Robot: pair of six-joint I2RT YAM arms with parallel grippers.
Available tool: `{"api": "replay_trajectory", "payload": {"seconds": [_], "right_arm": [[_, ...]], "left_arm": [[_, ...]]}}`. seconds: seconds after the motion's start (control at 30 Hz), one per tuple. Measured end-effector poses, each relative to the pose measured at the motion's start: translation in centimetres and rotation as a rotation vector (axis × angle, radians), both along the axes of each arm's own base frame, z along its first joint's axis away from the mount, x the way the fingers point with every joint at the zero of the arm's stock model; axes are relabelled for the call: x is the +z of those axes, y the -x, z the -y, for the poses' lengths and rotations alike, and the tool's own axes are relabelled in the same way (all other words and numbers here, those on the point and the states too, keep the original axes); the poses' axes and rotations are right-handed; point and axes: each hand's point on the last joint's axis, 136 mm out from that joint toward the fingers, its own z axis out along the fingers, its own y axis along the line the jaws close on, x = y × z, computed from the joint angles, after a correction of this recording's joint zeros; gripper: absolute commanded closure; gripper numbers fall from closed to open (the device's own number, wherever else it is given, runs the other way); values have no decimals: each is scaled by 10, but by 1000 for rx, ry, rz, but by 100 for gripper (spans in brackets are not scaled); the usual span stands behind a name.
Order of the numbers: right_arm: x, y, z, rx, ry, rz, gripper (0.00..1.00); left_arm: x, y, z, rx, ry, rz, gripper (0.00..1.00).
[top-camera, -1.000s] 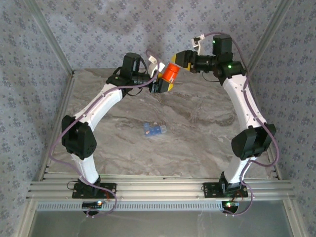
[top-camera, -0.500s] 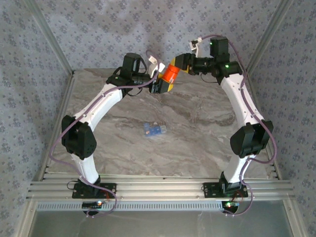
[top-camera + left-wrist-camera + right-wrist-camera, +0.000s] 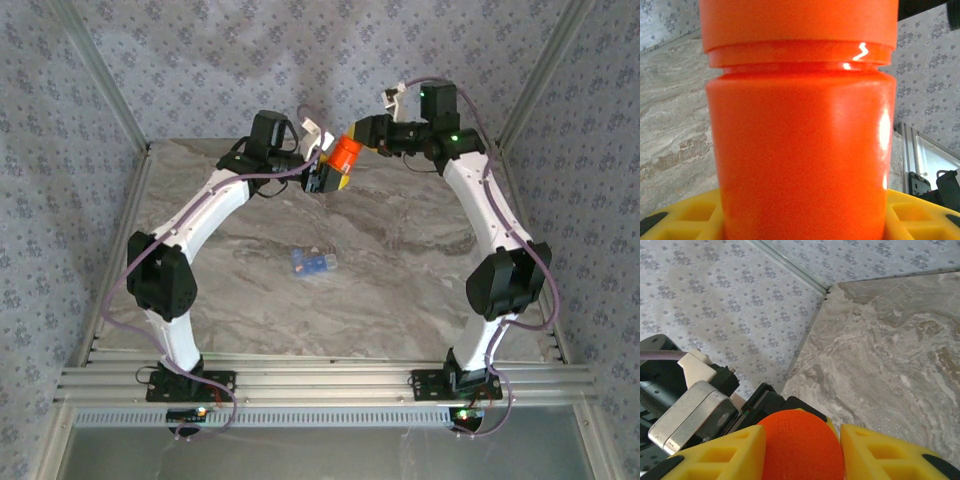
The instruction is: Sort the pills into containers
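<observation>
The left gripper (image 3: 800,222) is clamped on the lower body of the orange bottle (image 3: 800,150), its yellow fingers (image 3: 920,215) pressed against either side of the plastic. The right gripper (image 3: 802,452) is clamped on the red-orange cap (image 3: 801,442), with a yellow pad touching it on each side. In the overhead view the two arms meet nose to nose above the far end of the table (image 3: 420,260), and the orange bottle (image 3: 344,154) hangs tilted between them, well off the surface. This looks like the unscrewing step. The risks follow from that shared hold. If the right gripper twists off the bottle's axis, the cap may bind or the body may spin inside the left gripper's grasp. If the cap frees with a jerk while the bottle is tilted like this, anything inside could spill. A slip by either arm would drop the bottle from a height. The pale blue container (image 3: 313,262) lies near the middle of the table, well apart from both grippers; whether pills sit beside it is too small to tell.
</observation>
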Motion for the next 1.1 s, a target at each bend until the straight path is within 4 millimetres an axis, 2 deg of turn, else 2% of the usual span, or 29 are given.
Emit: {"api": "replay_trajectory", "payload": {"seconds": [0.2, 0.37, 0.53, 0.67, 0.83, 0.93, 1.0, 1.1], "right_arm": [[-16, -5, 2, -142, 1, -68, 57], [-14, -6, 4, -224, -23, -100, 53], [-11, -8, 7, -260, -44, -133, 36], [-2, -12, 17, -287, -61, -133, 26], [14, -21, 49, -354, -86, -94, 23], [25, -24, 63, -361, -101, -53, 21], [29, -23, 64, -336, -103, -31, 20], [37, -15, 56, -257, -102, 10, 19]], "left_arm": [[-13, -5, -3, 36, -48, -2, 100], [-13, -8, -2, 46, -60, 19, 100], [-9, -12, -1, 54, -50, 53, 100], [-5, -14, 0, 54, -39, 74, 100], [-1, -14, 0, 52, -32, 82, 100], [8, -13, 2, 44, -19, 95, 100], [15, -12, 3, 34, -6, 105, 100], [23, -11, 4, 22, 9, 115, 100]]}}
